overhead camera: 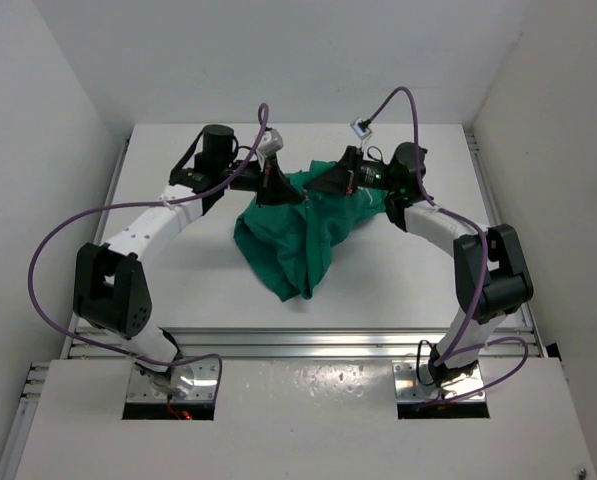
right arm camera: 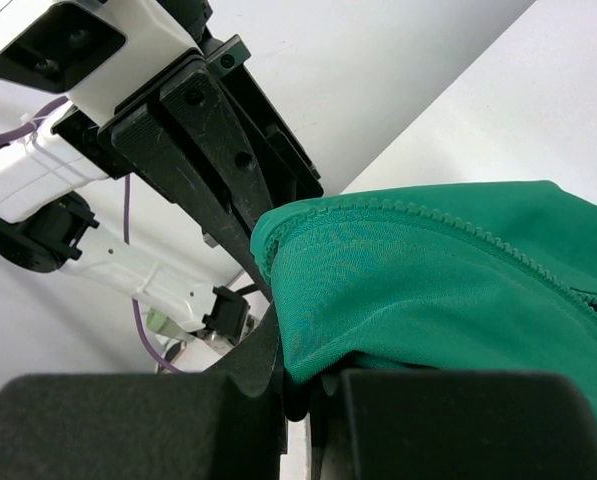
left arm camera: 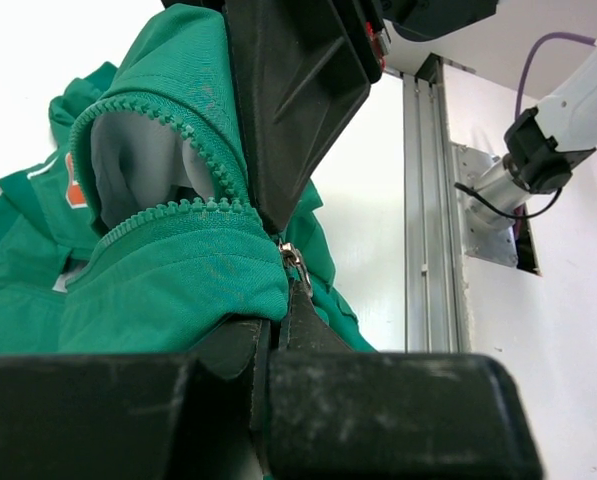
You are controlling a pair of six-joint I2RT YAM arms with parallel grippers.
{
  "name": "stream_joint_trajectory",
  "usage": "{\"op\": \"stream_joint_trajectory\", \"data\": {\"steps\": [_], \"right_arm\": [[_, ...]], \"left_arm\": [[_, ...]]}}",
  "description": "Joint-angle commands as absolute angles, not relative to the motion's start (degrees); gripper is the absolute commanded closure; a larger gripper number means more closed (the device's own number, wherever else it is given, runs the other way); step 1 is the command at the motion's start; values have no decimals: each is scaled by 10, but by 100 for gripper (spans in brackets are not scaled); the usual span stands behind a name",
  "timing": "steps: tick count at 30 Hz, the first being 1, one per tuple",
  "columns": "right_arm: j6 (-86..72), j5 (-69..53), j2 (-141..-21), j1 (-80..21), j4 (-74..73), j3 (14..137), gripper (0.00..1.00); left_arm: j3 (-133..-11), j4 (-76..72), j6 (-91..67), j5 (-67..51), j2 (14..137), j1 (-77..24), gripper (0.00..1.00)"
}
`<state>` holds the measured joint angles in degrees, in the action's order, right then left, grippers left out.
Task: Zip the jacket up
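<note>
The left gripper [overhead camera: 274, 188] is closed tight on a fold of the jacket [overhead camera: 293, 240], and the right gripper [overhead camera: 326, 183] is likewise clamped on green fabric just beside it, so that the garment is held up at the far middle of the bench [overhead camera: 408, 275], its lower part draped down onto the surface. A small metal zipper slider [left arm camera: 293, 262] is seen next to the left pinch, but cloth rather than the pull appears to be gripped; if the grippers were drawn apart like this, the fabric could be stretched or slipped from the pinch without the slider being moved. The zipper teeth [left arm camera: 153, 108] are curled open around the grey lining [left arm camera: 138, 165], so loose lining could be caught in the slider. It cannot be made out whether both rows of teeth are seated in the slider. The fingertips are buried in fabric, the zipper's lower end is hidden in the folds, and the orange mark [left arm camera: 75, 190] is partly cut off.
</note>
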<state>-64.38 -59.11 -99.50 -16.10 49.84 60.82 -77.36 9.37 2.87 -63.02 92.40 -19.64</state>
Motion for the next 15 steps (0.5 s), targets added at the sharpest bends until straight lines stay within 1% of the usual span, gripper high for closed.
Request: {"op": "stream_joint_trajectory", "data": {"steps": [1,6,11,15], "right_arm": [[-660,-533,-980,-143,559,652,100],[-657,-540,-971,-142,571,638,100],[-658,-545,-966,-142,583,631,100],[-655,-548,-962,-142,586,628,100]], "left_arm": [[-753,137,50,-640,908,-206,96],[-733,137,70,-613,878,-200,83],[-720,131,89,-606,859,-200,74],[-715,131,99,-576,840,-183,61]]}}
